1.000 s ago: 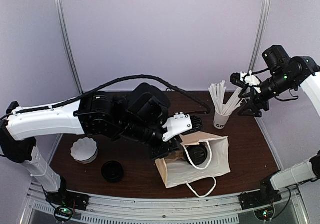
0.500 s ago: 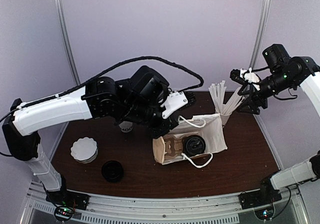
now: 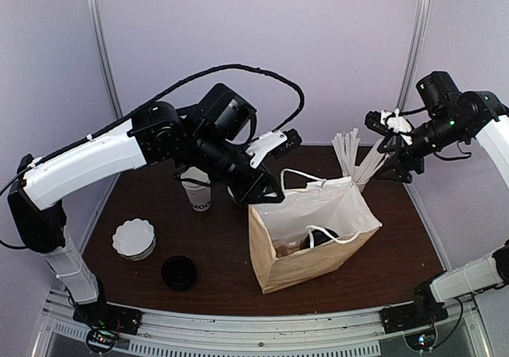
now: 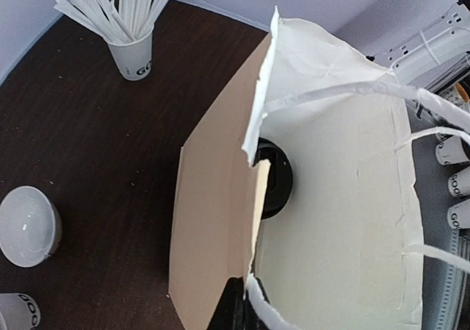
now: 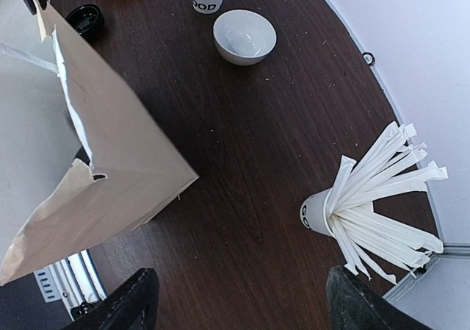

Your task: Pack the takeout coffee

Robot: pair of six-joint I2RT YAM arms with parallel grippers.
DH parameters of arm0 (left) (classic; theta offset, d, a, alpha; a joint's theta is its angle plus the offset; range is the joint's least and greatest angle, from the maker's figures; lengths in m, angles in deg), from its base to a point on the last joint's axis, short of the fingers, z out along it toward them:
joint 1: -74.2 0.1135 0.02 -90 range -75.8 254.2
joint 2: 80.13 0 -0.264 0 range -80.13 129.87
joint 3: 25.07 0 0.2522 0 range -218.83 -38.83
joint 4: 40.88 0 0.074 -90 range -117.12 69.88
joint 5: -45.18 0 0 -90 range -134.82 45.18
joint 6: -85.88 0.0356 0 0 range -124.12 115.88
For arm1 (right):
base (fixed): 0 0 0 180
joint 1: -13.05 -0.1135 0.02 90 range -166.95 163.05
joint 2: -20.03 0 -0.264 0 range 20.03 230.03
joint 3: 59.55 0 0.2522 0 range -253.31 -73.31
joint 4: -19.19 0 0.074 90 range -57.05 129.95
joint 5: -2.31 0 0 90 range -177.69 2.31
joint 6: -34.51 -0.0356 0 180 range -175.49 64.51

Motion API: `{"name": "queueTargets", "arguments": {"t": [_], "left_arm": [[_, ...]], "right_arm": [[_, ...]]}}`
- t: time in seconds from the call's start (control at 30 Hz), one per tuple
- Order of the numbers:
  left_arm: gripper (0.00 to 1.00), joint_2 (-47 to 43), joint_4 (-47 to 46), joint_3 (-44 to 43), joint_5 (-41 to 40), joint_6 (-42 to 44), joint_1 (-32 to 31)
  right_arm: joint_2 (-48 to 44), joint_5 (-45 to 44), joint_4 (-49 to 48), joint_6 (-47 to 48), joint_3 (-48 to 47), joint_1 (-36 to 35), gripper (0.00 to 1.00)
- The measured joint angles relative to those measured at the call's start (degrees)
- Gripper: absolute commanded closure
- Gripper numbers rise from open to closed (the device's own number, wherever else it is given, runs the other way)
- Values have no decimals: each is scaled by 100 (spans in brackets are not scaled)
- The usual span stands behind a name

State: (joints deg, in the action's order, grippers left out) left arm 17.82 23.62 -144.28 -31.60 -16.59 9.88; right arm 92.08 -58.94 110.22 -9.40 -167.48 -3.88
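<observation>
L end effector (image 4: 239,308) clenched on the bag (image 3: 306,230) rim, near corner, holding the mouth up and open. R end effector (image 5: 248,300) released, nothing in it, high over the bench (image 3: 159,214) near the stick cup (image 5: 317,214).

Coffee (image 4: 275,179) is inside the bag, low down, only the black lid showing. Can't tell if it sits fully upright.

Risks, as I judge them:
- Grip is on one thin paper edge. Any pull sideways or up could rip the rim, and the bag would drop or fold.
- Bag leans a bit and looks unsteady. If L lets go w/o settling the base flat, it could flop and tip the coffee, so a spill.
- A handle loop hangs into the mouth by the lid and could snag.
- Stick cup stands just behind the bag, so a shove that way knocks it.
</observation>
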Motion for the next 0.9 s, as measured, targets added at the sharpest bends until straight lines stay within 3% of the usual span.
{"name": "queueTargets", "arguments": {"t": [0.13, 0.4, 0.47, 0.67, 0.8, 0.9], "left_arm": [[100, 0, 136, 7, 476, -341, 170], [100, 33, 186, 120, 699, -553, 546], [81, 76, 160, 146, 721, -555, 621], [46, 170, 155, 177, 656, -584, 758], [30, 170, 210, 52, 387, -452, 765], [26, 151, 275, -170, 319, -223, 765]], "right_arm": [[28, 44, -20, -31, 0, 0, 18], [122, 125, -173, -136, 7, 0, 18], [125, 127, -205, -149, 20, 0, 18], [136, 116, -304, -306, 107, 17, 20], [269, 140, -459, -632, 79, 240, 28], [442, 133, -710, -1008, 92, 538, 32]]}}
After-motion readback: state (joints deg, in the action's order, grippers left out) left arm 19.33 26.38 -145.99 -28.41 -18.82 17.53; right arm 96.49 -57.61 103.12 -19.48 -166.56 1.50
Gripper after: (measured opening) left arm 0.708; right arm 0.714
